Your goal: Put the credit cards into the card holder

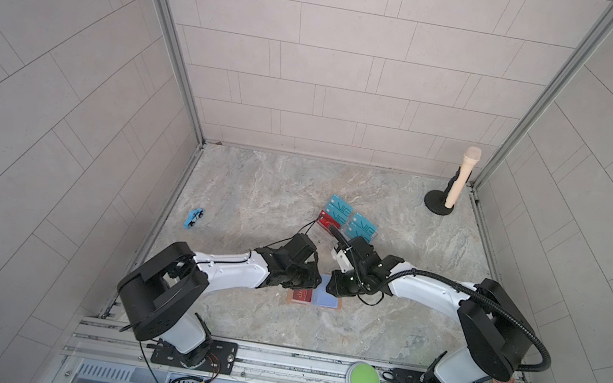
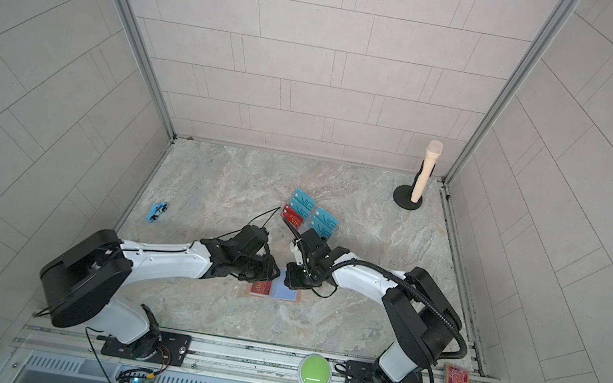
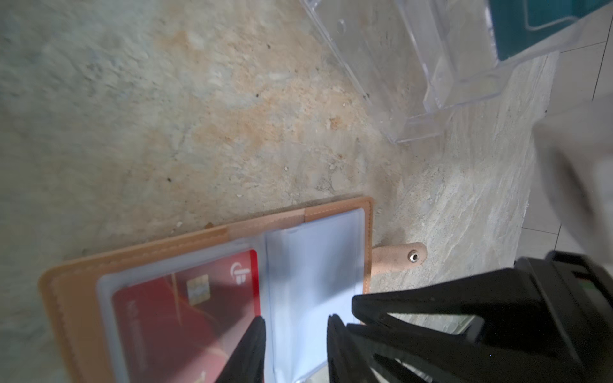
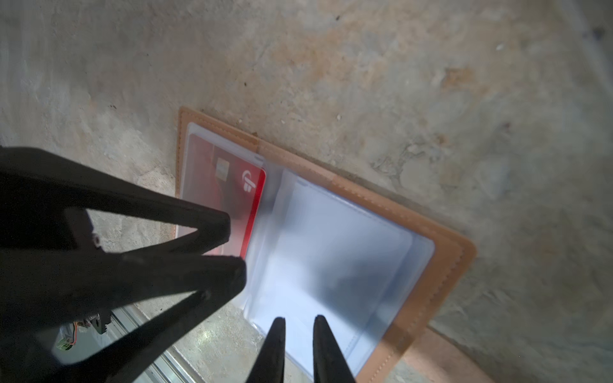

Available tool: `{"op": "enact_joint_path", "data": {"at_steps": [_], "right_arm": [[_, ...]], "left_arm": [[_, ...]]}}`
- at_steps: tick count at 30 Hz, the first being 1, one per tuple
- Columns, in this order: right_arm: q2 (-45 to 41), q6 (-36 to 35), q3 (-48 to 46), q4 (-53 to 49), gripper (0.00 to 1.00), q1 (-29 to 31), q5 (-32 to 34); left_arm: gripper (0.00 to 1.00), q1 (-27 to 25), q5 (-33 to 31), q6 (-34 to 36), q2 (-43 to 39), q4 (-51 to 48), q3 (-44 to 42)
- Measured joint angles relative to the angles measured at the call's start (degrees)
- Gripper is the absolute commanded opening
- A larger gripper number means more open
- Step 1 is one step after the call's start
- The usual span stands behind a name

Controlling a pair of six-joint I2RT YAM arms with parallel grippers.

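Left claw [image 3: 297, 318] and right claw [image 4: 300, 317] both hang slightly open and empty right over the open card holder [image 3: 331, 209], which looks floppy, while the thin, slick-looking credit cards [image 1: 338, 215] beyond them probably want an edge pinch.

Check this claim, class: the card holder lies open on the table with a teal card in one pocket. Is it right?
Wrong in one respect: the pocket holds a red card, not a teal one, as the left wrist view shows. The card holder does lie open on the table.
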Motion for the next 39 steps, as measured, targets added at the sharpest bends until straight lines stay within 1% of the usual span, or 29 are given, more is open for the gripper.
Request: {"op": "enact_joint_path", "data": {"at_steps": [6, 11, 26, 39], "right_arm": [[0.31, -0.2, 0.0, -0.17, 0.19, -0.02, 1.77], [1.95, -0.39, -0.02, -0.13, 0.18, -0.04, 2.29], [1.95, -0.59, -0.02, -0.26, 0.16, -0.07, 3.15], [1.92, -0.57, -0.02, -0.31, 0.16, -0.07, 3.39]], "left_arm": [[0.35, -0.02, 2.73, -0.63, 2.95, 4.02, 0.02], [0.35, -0.04, 2.91, -0.83, 2.97, 4.11, 0.22], [0.36, -0.02, 4.17, -2.1, 4.39, 6.62, 0.17], [0.38, 0.7, 7.67, -6.1, 4.39, 15.3, -3.93]]}}
